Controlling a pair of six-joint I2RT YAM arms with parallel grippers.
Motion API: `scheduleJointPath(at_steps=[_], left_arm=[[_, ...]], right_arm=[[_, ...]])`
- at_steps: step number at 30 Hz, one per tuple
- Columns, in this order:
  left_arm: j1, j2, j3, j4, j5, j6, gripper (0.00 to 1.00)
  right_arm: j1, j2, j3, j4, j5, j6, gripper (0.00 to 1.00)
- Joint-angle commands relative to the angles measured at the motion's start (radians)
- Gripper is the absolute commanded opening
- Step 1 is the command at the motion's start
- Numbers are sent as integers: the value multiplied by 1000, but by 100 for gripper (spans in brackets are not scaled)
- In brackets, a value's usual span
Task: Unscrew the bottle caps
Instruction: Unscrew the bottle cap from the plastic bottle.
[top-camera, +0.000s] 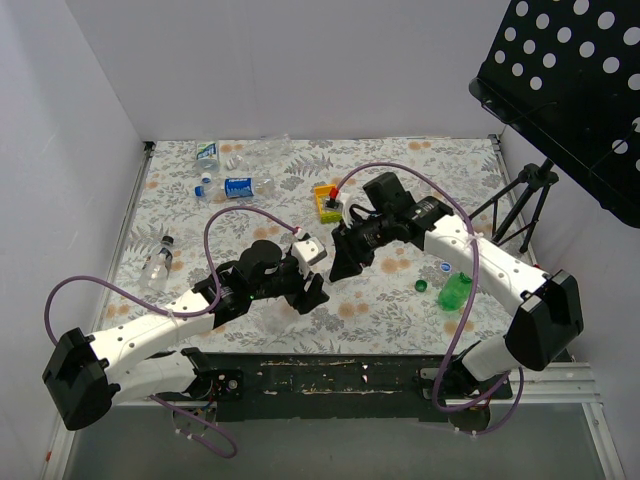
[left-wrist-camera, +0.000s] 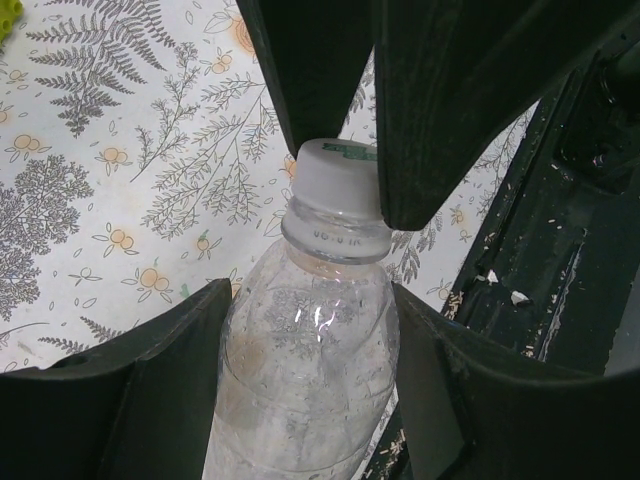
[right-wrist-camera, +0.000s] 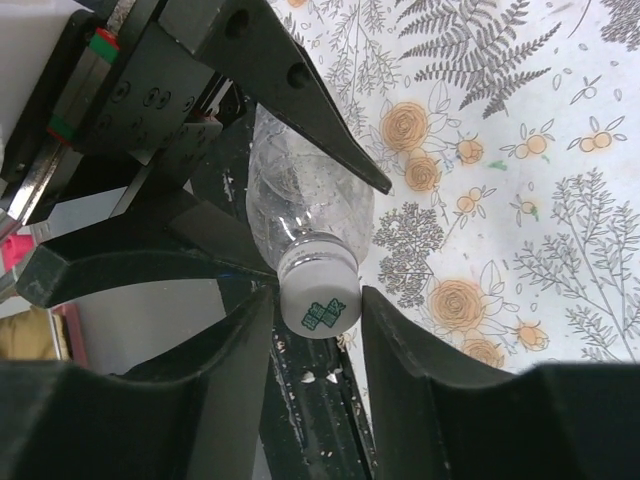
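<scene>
Left wrist view first: my left claw (left-wrist-camera: 312, 290) is clamped on the clear body of a bottle (left-wrist-camera: 305, 390), one finger pressed to each side; I hold it up above the table (top-camera: 400, 160), between the two arms, neck pointing away from that claw; its white cap (left-wrist-camera: 338, 180) is on. Right wrist view: my right claw (right-wrist-camera: 318, 300) reaches in from the far side and sits narrow on that cap, a finger touching each flank. Top view, farther out on the floral cloth: a green bottle (top-camera: 455, 291) lies to the right with a loose green cap (top-camera: 421, 285) just beside it; a small clear bottle (top-camera: 157, 262) lies well to the left; beyond the claws sits a yellowish object (top-camera: 327, 202); near the far edge a blue-labelled bottle (top-camera: 240, 186) lies among other clear ones.
</scene>
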Motion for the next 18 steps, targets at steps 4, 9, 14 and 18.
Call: scheduleJointPath(at_steps=[4,9,14,18], left_arm=[[1,-14,31,13,-15,-1,0],[1,-26,30,-13,-1,29,0],[1,-60,34,-71,63,95,0],[1,-80,30,-85,143,136,0]], right_arm=[[14,18,23,-21,-45,-36,35],[15,12,40,-47,-120,-145,18],[31,-14,80,-207,-251,-572,9],[72,-10,132,-430,-193,-1036,9]])
